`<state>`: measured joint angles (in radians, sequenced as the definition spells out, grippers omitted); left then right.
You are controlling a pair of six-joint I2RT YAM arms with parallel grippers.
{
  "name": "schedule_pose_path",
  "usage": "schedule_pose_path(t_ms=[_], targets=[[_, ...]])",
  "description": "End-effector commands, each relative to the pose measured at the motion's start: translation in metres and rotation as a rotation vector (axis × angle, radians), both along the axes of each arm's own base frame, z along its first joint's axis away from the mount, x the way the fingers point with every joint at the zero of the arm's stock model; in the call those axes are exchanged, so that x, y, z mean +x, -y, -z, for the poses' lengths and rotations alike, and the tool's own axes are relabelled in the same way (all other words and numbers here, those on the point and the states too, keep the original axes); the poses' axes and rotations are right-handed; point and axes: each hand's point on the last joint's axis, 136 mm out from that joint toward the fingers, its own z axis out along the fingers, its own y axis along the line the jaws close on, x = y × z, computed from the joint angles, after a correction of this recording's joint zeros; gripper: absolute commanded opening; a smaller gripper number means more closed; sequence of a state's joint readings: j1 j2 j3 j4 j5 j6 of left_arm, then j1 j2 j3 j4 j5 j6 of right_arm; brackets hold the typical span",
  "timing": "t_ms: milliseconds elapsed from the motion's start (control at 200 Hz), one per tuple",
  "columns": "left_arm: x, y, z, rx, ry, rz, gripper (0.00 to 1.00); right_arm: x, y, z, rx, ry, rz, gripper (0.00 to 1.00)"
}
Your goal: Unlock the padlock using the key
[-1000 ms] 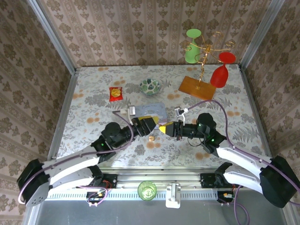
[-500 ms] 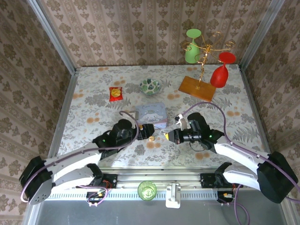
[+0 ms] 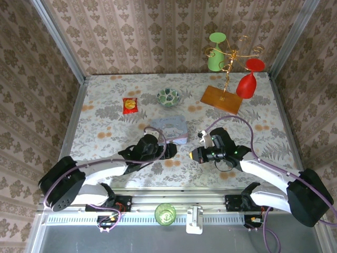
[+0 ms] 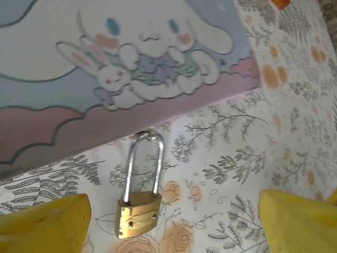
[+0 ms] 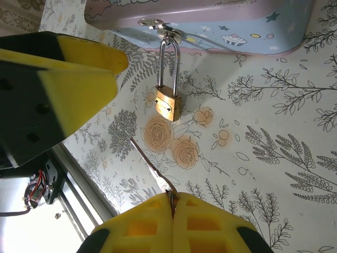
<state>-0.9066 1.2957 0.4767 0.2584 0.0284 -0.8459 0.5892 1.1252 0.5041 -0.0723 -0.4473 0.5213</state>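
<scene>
Having lowered, the open left gripper [image 4: 171,221] flanks the tiny brass padlock [image 4: 138,213] for steadying; right gripper [image 5: 172,205] pinches thin metal key [image 5: 150,166].

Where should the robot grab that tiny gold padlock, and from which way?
Probably the brass body of the padlock, pinched across its two side edges, coming down from above. It lies flat on the table, and its shackle is thin and hooked to the cartoon tin, leaving little to hold.

The left arm [image 3: 100,171] and right arm [image 3: 268,176] reach low, converging; the left yellow-fingered gripper [image 4: 174,224] gapes wide, the right gripper [image 5: 172,203] pinches a thin silvery key [image 5: 150,166].
</scene>
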Motion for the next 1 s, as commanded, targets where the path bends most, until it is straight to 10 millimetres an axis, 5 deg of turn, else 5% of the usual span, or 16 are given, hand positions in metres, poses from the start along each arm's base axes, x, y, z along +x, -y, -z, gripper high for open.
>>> schedule_pose_path(t_ms=[0, 350, 655, 785, 995], targets=[[0.002, 0.002, 0.002, -0.047, -0.018, -0.020, 0.86, -0.001, 0.005, 0.004, -0.016, 0.016, 0.007, 0.00], [0.007, 0.022, 0.026, -0.023, -0.033, -0.007, 0.83, -0.003, 0.012, 0.002, -0.012, 0.029, 0.026, 0.00], [0.003, 0.036, 0.035, -0.052, -0.060, -0.020, 0.71, -0.009, 0.032, 0.004, -0.027, 0.030, 0.070, 0.00], [0.004, 0.036, 0.042, -0.083, -0.059, -0.067, 0.59, -0.009, 0.038, 0.005, -0.031, 0.031, 0.089, 0.00], [0.003, 0.040, 0.058, -0.090, -0.062, -0.162, 0.58, -0.010, 0.040, 0.005, -0.030, 0.031, 0.092, 0.00]])
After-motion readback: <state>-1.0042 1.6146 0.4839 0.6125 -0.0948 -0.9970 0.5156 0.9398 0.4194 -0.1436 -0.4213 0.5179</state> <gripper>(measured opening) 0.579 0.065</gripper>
